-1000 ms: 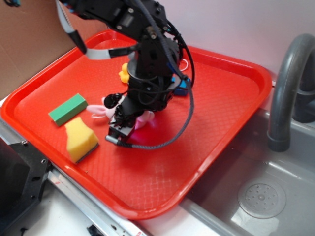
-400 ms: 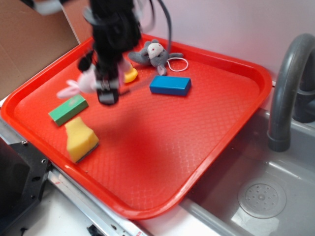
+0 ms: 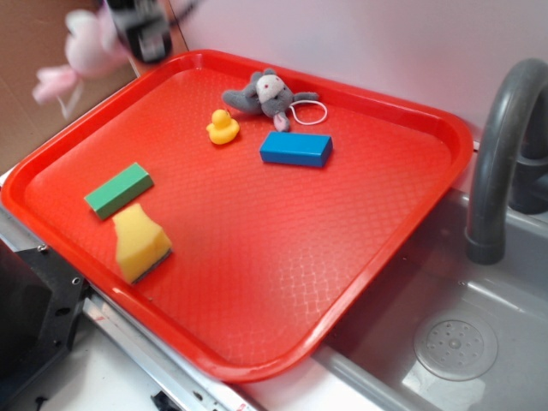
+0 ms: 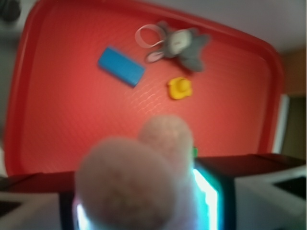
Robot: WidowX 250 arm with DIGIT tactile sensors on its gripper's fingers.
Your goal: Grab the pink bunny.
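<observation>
Hand (image 3: 141,34): dark, blurred, at the top left corner of the exterior view, raised above the far left rim of the tray; closed around the pink bunny, as the wrist view shows the plush filling the space between the two dark side plates.
Pink bunny (image 3: 81,47): pale pink plush, clamped in the hand and off the tray; its body sits just left of the hand, with one blurred part trailing lower left. In the wrist view it is a large out-of-focus pink mass (image 4: 139,187) directly in front of the camera.
Red tray (image 3: 282,257): below and to the right of the hand, holding all remaining items.
Grey plush animal (image 3: 267,94): lies on the tray to the right of the hand, a white cord loop touching its right side.
Yellow duck (image 3: 223,128): on the tray, below and right of the hand, just in front of the grey plush animal.
Blue block (image 3: 296,148): flat on the tray, further right of the duck.
Green block (image 3: 119,190): on the tray, well below the hand.
Yellow sponge (image 3: 141,242): just beside the green block, on its side away from the hand.
Sink (image 3: 454,342): grey basin with a drain, beyond the tray's right edge, far from the hand.
Faucet (image 3: 501,145): grey curved pipe above the sink.
</observation>
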